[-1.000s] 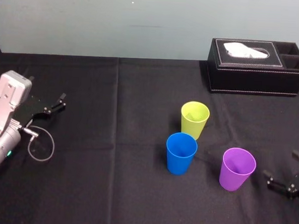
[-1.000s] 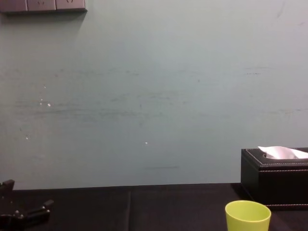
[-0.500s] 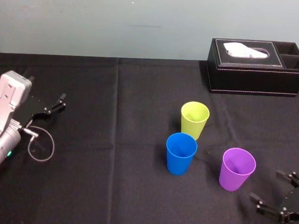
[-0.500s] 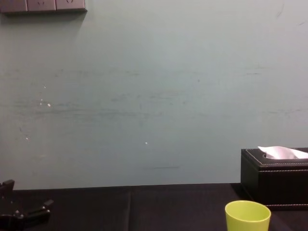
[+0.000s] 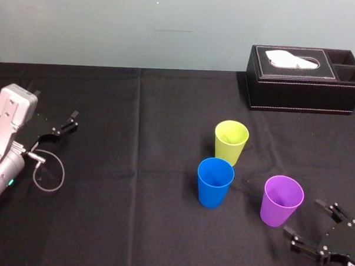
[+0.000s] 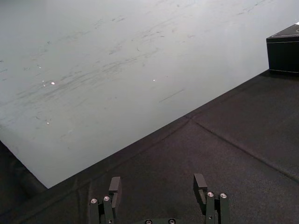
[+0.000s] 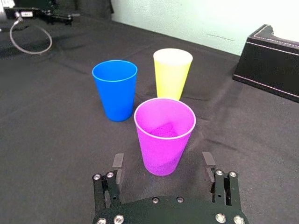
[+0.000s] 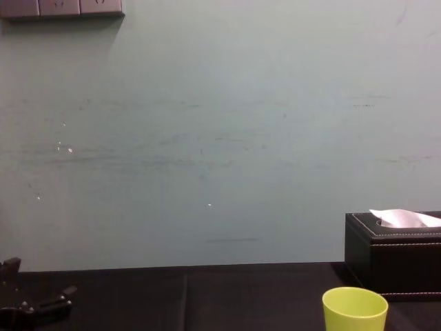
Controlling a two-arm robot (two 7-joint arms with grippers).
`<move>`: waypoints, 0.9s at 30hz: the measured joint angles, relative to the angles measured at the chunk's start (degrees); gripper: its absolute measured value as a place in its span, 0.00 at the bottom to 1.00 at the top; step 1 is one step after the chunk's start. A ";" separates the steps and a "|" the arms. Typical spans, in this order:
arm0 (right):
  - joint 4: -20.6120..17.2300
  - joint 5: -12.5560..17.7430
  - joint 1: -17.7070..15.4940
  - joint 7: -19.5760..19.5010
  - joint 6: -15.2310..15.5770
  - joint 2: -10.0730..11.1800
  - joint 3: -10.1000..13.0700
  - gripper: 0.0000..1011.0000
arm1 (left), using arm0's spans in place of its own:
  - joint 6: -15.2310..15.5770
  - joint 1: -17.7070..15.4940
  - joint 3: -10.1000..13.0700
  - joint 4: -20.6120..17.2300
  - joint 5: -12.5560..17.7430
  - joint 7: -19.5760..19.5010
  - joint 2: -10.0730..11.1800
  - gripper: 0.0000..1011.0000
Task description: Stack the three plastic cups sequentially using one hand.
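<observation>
The right gripper (image 5: 302, 217) is low over the tabletop (image 5: 132, 225) near its front right corner, and its 2 fingers are spread wide with nothing between them yet. The purple cup (image 7: 164, 135) stands straight ahead of it, upright with the mouth up, so its long axis is vertical. In the right wrist view the cup is centred on the gap between the fingers, just beyond the tips. In my judgement a short forward move will bring the fingers around the cup's wall.

The blue cup (image 5: 215, 182) stands to the left of the purple one, toward the middle of the tabletop. The lime-green cup (image 5: 231, 141) is just behind the blue, toward the far edge. All 3 stand apart.

The right arm is clearly the nearer one. The left gripper (image 6: 158, 183) rests by the left edge, also with its fingers apart.

The tissue box (image 5: 306, 80) sits at the far right corner, well apart from the cups, so the room for lifting is free.
</observation>
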 joint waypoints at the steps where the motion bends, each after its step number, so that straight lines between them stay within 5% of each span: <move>1: 0.21 0.02 0.24 0.00 -0.02 -0.43 -0.13 0.99 | 0.00 0.00 0.00 0.00 0.00 0.00 0.00 1.00; 13: 3.36 0.19 4.04 0.25 -0.94 -6.32 -2.03 0.99 | 0.00 0.00 0.00 0.00 0.00 0.00 0.00 1.00; 27: 6.45 -3.82 7.62 -0.11 -2.58 -11.13 -3.51 0.99 | 0.00 0.00 0.00 0.00 0.00 0.00 0.00 1.00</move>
